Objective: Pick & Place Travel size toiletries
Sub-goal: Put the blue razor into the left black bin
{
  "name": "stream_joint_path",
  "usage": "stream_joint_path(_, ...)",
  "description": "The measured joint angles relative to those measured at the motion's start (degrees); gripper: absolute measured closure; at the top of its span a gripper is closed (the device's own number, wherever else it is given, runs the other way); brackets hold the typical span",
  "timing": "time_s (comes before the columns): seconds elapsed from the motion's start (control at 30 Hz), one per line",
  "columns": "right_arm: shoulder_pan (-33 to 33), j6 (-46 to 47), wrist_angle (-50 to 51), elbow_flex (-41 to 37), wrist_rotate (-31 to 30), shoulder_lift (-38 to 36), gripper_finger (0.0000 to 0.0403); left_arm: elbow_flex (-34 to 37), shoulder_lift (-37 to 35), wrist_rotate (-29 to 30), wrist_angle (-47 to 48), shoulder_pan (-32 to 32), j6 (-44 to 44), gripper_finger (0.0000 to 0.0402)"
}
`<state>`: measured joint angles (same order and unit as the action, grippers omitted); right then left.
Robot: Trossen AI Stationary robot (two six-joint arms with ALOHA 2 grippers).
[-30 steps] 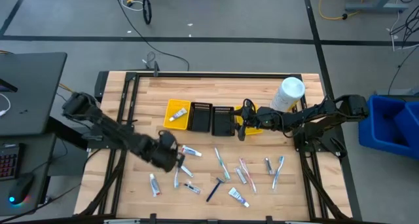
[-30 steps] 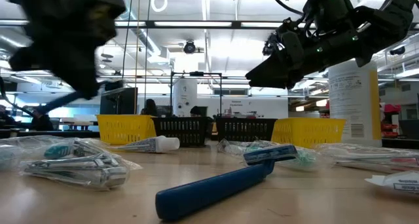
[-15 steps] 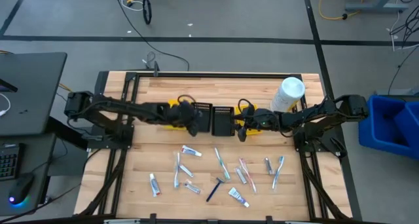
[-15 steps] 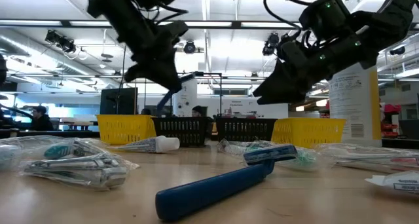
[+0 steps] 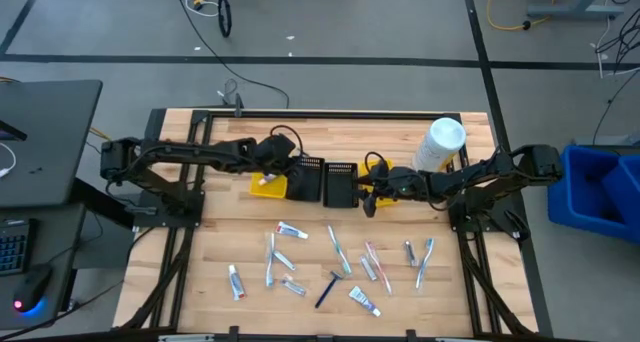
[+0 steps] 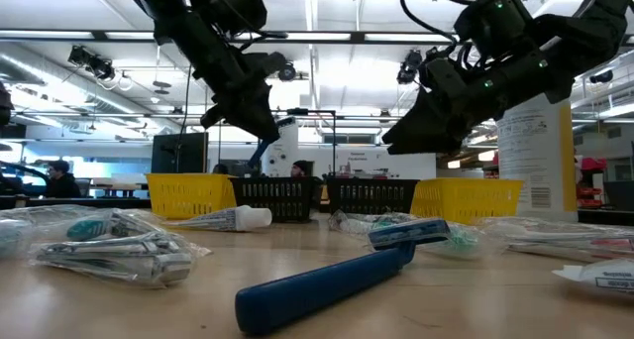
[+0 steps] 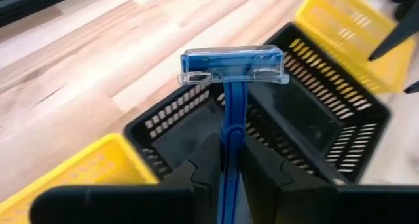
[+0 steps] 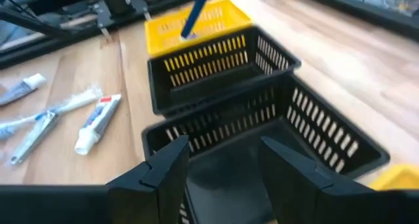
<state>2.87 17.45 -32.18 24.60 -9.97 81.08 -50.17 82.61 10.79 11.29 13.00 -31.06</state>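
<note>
My left gripper (image 5: 281, 160) hangs above the left yellow basket (image 5: 268, 174) and the first black basket (image 5: 306, 179), shut on a blue razor (image 7: 232, 86); the razor also shows in the low view (image 6: 264, 147). My right gripper (image 8: 222, 178) is open and empty above the second black basket (image 5: 341, 185). Several small toothpaste tubes, toothbrushes and razors (image 5: 330, 262) lie flat on the near half of the table. One white tube (image 5: 266, 180) lies in the left yellow basket. My left gripper pinches the razor's blue handle (image 7: 230, 122) between its two fingers. The fingers lie along the handle and slant down from the table's left. The razor sticks out past the fingertips, its clear-capped head (image 7: 232, 65) foremost, lifted clear above the baskets.
Two yellow and two black baskets stand in a row at mid-table; the right yellow one (image 5: 386, 190) is partly under my right arm. A large white bottle (image 5: 441, 145) stands at the far right. A dark blue razor (image 6: 332, 277) lies nearest the low camera.
My left gripper has risen from the loose items on the table's near left and gone toward the far edge, ending above the left yellow and first black baskets with the blue razor in it. My right gripper has stayed about where it was.
</note>
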Motion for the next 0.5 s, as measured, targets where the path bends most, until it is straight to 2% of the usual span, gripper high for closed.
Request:
stream_joint_path(0.33,0.0,-1.9,-2.8,0.0,0.0,0.0,0.0191,0.0,0.2,-0.4,-2.4,-0.2,-2.1,0.0347)
stream_joint_path(0.5,0.1,-1.9,-2.7,0.0,-0.1,0.0,0.0181,-0.3,5.3,-1.7,-4.7,-1.3,-1.6,0.0347)
